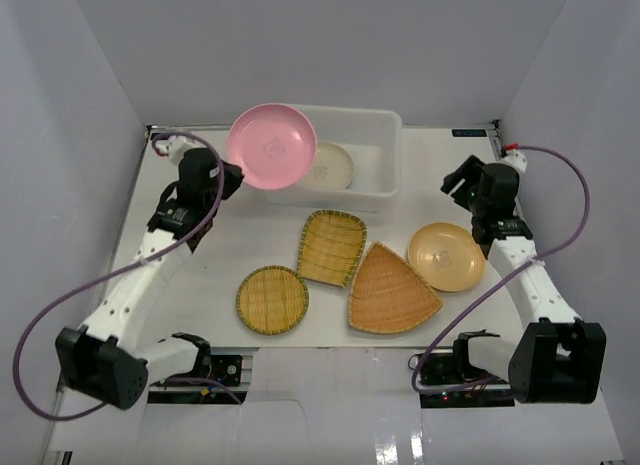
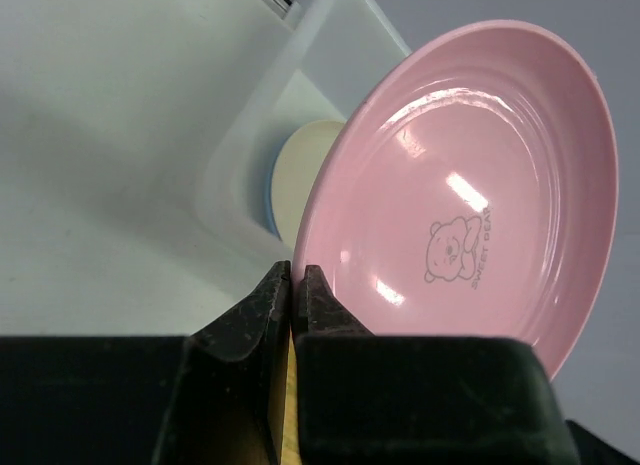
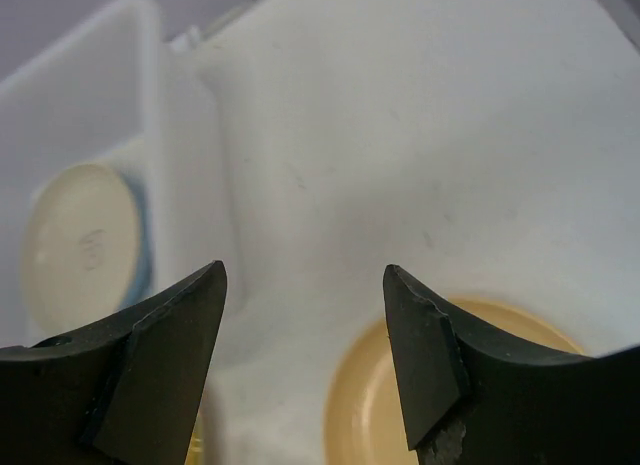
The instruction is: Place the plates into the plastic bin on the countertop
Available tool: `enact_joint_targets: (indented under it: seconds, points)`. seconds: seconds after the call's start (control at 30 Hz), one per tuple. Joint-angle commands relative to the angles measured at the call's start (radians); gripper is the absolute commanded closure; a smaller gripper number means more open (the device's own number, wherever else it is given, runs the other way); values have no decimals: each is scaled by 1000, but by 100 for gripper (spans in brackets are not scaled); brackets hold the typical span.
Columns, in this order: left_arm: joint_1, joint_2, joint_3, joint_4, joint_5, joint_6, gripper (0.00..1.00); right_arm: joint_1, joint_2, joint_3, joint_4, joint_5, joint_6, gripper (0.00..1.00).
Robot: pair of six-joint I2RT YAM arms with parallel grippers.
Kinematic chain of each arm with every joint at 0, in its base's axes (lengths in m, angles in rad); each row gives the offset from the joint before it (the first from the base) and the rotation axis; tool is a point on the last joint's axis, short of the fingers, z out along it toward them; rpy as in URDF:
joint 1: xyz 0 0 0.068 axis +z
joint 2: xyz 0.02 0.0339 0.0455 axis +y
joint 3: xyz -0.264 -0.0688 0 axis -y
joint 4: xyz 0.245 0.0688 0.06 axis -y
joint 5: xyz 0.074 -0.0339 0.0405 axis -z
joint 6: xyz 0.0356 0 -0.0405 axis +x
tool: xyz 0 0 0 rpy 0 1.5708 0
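One pink plate [image 1: 271, 145] pinched in my raised left hand [image 2: 297, 285] at the bin's [image 1: 390, 157] left end; right hand [image 3: 305, 285] wide; three woven trays [image 1: 331, 247].

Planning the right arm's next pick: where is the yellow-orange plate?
Top view: the yellow-orange plate lies on the right, beside the fan-shaped tray, near the right gripper.

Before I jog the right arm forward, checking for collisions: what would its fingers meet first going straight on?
Probably bare countertop, in the gap between the plastic bin and the yellow-orange plate; the open right gripper points there, though depth is unclear.
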Motion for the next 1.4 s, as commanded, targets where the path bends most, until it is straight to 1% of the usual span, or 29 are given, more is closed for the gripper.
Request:
enact_joint_targets:
  seconds: [0.0,0.03,0.07,0.13,0.17,0.27,0.4,0.43,0.47,0.5,0.6,0.63,0.73,0.83,0.87,0.93,0.97,1.0,1.03,1.07,1.1,1.13,1.17,1.2,1.23,1.27,1.3,1.33,1.37]
  points:
    - [-4,165,111,148,117,36,100,-72,-150,-155,5,60,49,30]
    - [-6,211,142,154,125,39,100,-84,-184,-191,5,101,38,29]
    - [-6,308,177,159,129,46,100,-90,-214,-250,-36,133,38,27]
    - [-13,408,280,148,142,67,100,-119,-281,-300,-69,207,43,21]
    - [-13,495,311,143,154,75,100,-134,-297,-338,-104,211,46,19]
    - [-21,628,400,133,168,95,100,-178,-352,-404,-164,201,67,16]
    - [-26,746,474,125,198,110,100,-217,-421,-471,-198,228,64,15]
    - [-26,768,490,122,218,118,100,-227,-424,-482,-201,241,60,16]
    - [-27,789,527,110,229,128,100,-233,-423,-491,-207,253,54,13]
    - [-29,824,543,107,243,135,98,-248,-407,-504,-213,257,47,13]
    - [-27,855,593,105,295,155,65,-283,-375,-516,-222,235,50,13]
    - [-27,867,609,105,310,164,41,-290,-370,-524,-221,225,50,13]
    - [-29,854,676,105,385,179,10,-308,-349,-539,-221,192,54,14]
    - [-27,839,806,88,493,202,3,-316,-320,-561,-209,162,70,18]
    - [-29,826,857,88,545,219,3,-320,-300,-564,-201,141,73,20]
    - [-29,761,869,90,579,230,2,-325,-278,-577,-167,124,89,27]
    - [-30,728,860,88,585,234,2,-332,-254,-582,-155,101,95,31]
    - [-30,693,800,90,597,228,2,-336,-242,-585,-141,90,101,40]
    - [-32,652,752,100,606,222,2,-339,-229,-588,-126,86,116,45]
    - [-36,557,688,117,622,222,3,-342,-210,-596,-92,86,122,51]
    - [-40,505,537,135,639,207,4,-345,-199,-597,-75,87,132,63]
    - [-43,451,456,172,654,199,4,-346,-191,-599,-60,90,138,70]
    - [-47,350,382,183,672,201,5,-349,-179,-590,-54,112,155,80]
    - [-50,302,254,174,686,228,7,-352,-177,-582,-55,121,161,92]
    - [-52,258,194,157,692,243,7,-354,-180,-571,-55,135,165,92]
    - [-55,169,138,139,692,260,9,-357,-206,-552,-57,162,175,92]
    - [-56,126,83,113,686,277,9,-359,-224,-539,-57,181,179,92]
    - [-55,89,-13,56,665,291,10,-359,-244,-522,-57,199,185,92]
    - [-56,55,-54,27,650,323,11,-362,-284,-506,-57,222,193,92]
